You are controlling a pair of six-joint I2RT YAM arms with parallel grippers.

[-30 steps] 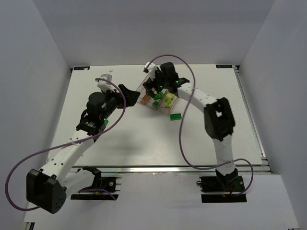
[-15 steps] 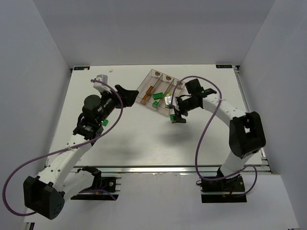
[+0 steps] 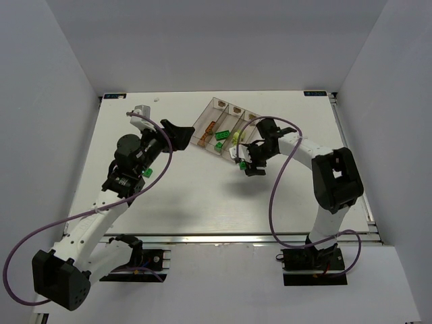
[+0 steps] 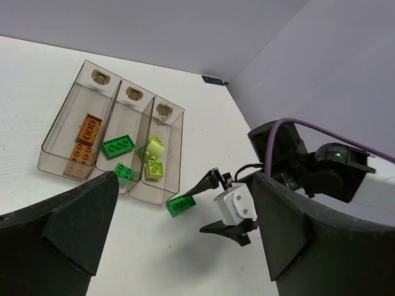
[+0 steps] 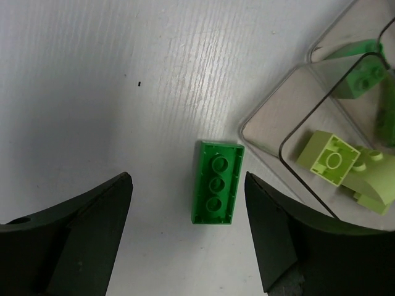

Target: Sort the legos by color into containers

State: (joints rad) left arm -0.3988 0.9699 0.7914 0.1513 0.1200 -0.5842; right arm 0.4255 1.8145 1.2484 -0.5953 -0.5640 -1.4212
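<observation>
A loose bright green lego [image 5: 217,181] lies studs-down on the table beside the near end of the clear three-bin tray [image 4: 54,139]. My right gripper [image 5: 187,179] is open, low over it, one finger on each side and neither touching. In the left wrist view one right fingertip is close to this brick [image 4: 181,205]. The left bin holds orange-brown legos [image 4: 86,132], the middle bin green ones [image 4: 118,146], and the right bin yellow-green ones [image 4: 154,169]. My left gripper [image 3: 179,133] is open and empty, left of the tray [image 3: 203,120].
The right arm [image 3: 304,145] reaches in from the right of the tray. A small green spot [image 3: 146,172] shows beside the left arm; I cannot tell what it is. The table's raised back edge [image 3: 216,92] lies behind the tray.
My right gripper has left the space over the tray and come down beside its near end, open round the loose green lego. The left arm has shifted slightly.
</observation>
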